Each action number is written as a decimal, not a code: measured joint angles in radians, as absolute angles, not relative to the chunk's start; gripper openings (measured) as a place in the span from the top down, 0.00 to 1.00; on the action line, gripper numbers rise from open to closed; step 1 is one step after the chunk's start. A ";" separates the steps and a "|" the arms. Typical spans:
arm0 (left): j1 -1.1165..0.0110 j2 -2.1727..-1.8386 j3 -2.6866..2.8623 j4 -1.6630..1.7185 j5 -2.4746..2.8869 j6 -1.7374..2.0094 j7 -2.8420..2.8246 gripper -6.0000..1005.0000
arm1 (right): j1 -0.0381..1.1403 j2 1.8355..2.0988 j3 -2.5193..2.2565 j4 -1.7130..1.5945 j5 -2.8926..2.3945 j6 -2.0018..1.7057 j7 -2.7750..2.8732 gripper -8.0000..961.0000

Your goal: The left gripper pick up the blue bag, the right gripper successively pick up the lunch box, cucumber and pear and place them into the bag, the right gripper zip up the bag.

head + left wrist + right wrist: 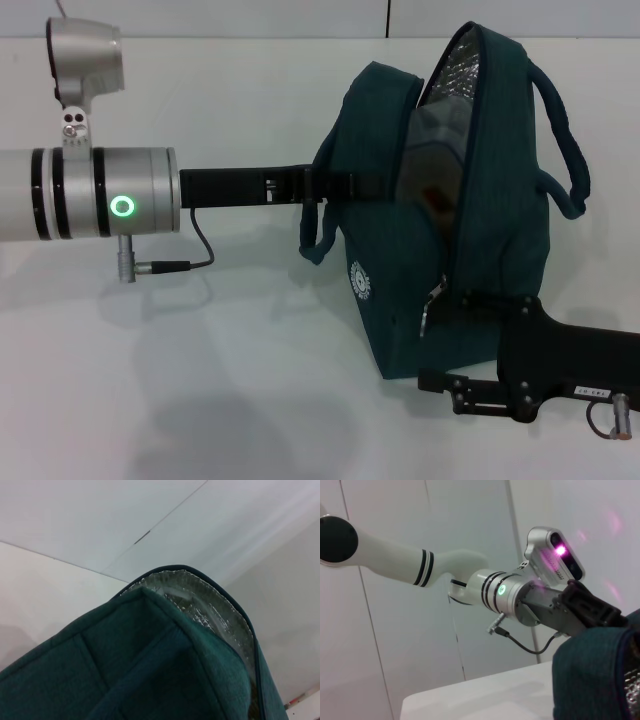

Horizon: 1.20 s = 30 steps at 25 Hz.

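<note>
Left gripper (pixel 345 185) jaws hold blue bag (pixel 500 270); right gripper (pixel 440 340) jaws wide at zipper, head view only.

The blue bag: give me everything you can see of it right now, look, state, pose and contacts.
The blue bag is dark teal fabric with silver foil lining, two rounded handles and a small white round logo. It stands upright on the white table, its top unzipped and gaping, something pale and orange dimly visible inside. The left gripper reaches in from the side and holds its side panel by the opening. The right gripper sits at the zipper low on its front edge.
</note>
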<state>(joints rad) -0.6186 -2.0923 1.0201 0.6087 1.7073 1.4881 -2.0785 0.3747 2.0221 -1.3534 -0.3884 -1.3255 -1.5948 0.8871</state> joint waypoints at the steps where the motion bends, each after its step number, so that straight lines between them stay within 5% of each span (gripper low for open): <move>1: -0.618 -2.092 1.020 0.609 1.707 1.488 -2.079 0.94 | 0.373 2.021 -1.360 -0.388 -1.320 -1.591 0.887 0.24; 30: -0.604 -2.089 1.016 0.611 1.707 1.490 -2.079 0.94 | 0.353 2.014 -1.346 -0.372 -1.265 -1.526 0.899 0.25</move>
